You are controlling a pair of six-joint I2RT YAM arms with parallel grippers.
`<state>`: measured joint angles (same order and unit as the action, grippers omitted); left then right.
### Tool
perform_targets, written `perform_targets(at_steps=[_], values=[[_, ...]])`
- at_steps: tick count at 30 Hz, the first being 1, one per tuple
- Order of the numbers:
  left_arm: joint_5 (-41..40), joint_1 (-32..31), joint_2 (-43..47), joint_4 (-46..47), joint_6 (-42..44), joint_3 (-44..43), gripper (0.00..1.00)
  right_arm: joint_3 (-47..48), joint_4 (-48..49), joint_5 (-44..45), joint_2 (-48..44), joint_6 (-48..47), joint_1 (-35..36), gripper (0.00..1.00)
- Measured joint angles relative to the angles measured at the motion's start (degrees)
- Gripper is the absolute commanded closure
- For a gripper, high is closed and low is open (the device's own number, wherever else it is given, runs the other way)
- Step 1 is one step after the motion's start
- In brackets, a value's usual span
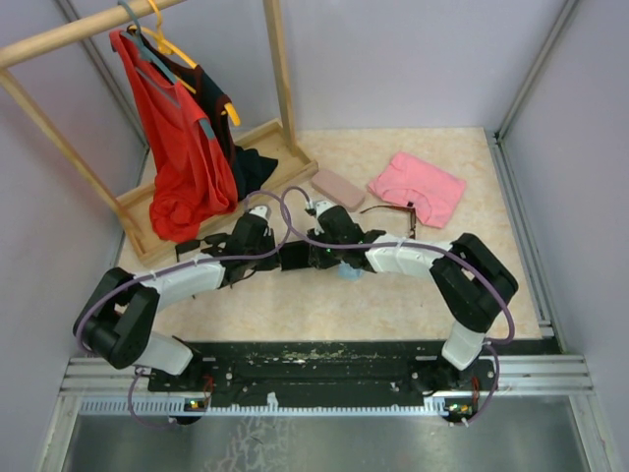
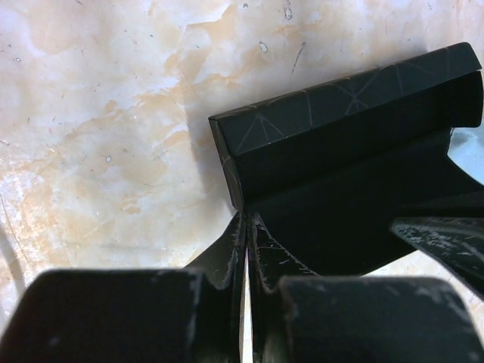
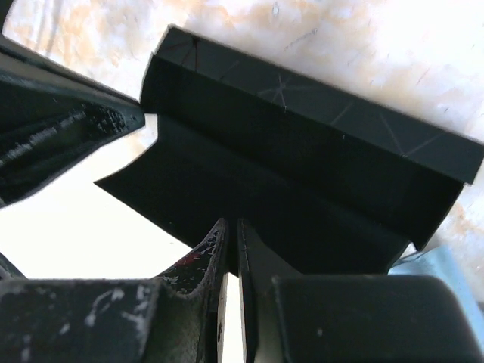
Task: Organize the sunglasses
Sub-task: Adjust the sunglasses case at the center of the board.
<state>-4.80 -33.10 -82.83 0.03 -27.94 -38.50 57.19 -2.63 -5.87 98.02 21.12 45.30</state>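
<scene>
A black oblong case (image 1: 296, 259) lies open at the table's middle, between both grippers. My left gripper (image 1: 282, 258) is shut on the case's near edge (image 2: 248, 219); the case (image 2: 340, 151) spreads beyond the fingertips. My right gripper (image 1: 313, 258) is shut on the case's flap edge (image 3: 231, 224); the case's box part (image 3: 302, 128) lies beyond. The reddish-brown sunglasses (image 1: 393, 209) lie folded open on the table beside the pink cloth. The black sunglasses are hidden or out of view. A pink oblong case (image 1: 337, 189) lies behind the arms.
A folded pink cloth (image 1: 418, 185) lies at the back right. A wooden clothes rack (image 1: 216, 187) with a red top (image 1: 182, 147) on hangers stands at the back left. A light blue scrap (image 1: 349, 272) lies under the right wrist. Walls close in on both sides.
</scene>
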Motion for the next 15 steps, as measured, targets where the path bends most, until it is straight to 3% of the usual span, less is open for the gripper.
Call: perform_targets(at_steps=[15], values=[[1.1,0.0,-0.1,-0.4,0.0,-2.3,0.96,-7.4,5.7,1.6,0.0,2.3,1.6,0.91]])
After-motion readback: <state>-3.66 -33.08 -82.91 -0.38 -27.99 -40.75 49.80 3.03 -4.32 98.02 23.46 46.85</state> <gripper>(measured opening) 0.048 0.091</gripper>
